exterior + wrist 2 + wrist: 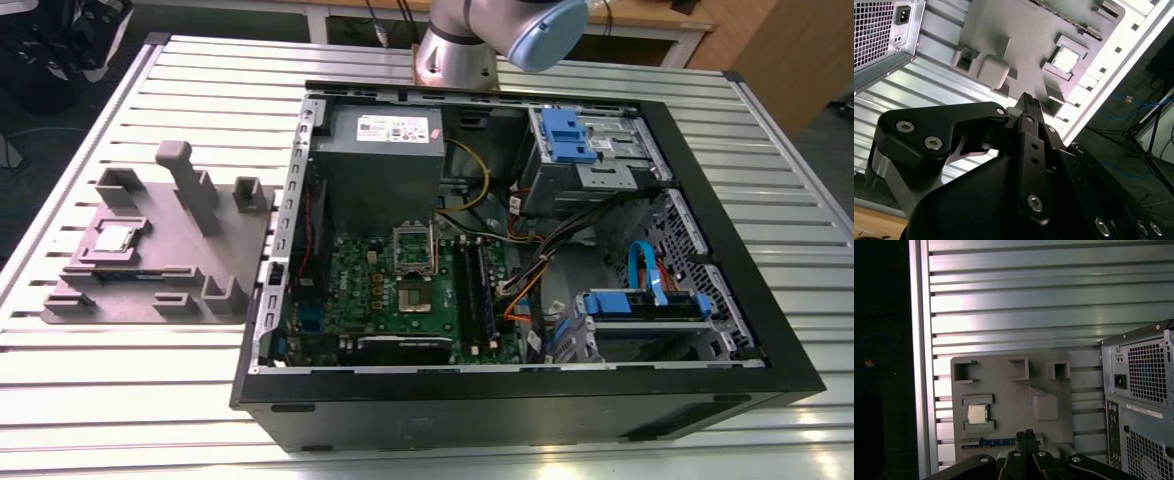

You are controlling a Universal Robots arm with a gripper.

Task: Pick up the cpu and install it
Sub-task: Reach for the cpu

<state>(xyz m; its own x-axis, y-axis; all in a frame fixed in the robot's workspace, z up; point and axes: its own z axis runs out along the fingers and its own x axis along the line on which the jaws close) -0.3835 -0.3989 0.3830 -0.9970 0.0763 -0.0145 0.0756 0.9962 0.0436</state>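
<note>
The cpu (114,237) is a small silver square lying flat in a recess of the grey fixture plate (174,265), at the exterior view's left of the open computer case (747,330). Both wrist views show the cpu (1065,59) (977,414) on the plate (1019,30) (1014,385). My gripper (1028,432) (1028,98) hangs well above the plate, apart from the cpu. Its fingers look shut with nothing between them. The motherboard's socket (416,296) sits inside the case.
The slatted aluminium table (441,65) bears the plate and the case. One tall post rises from the plate, and a memory stick (996,442) lies on it. Inside the case are a power supply (380,135), blue drive cages (647,305) and cables. The case's rear panel (1144,390) is close by.
</note>
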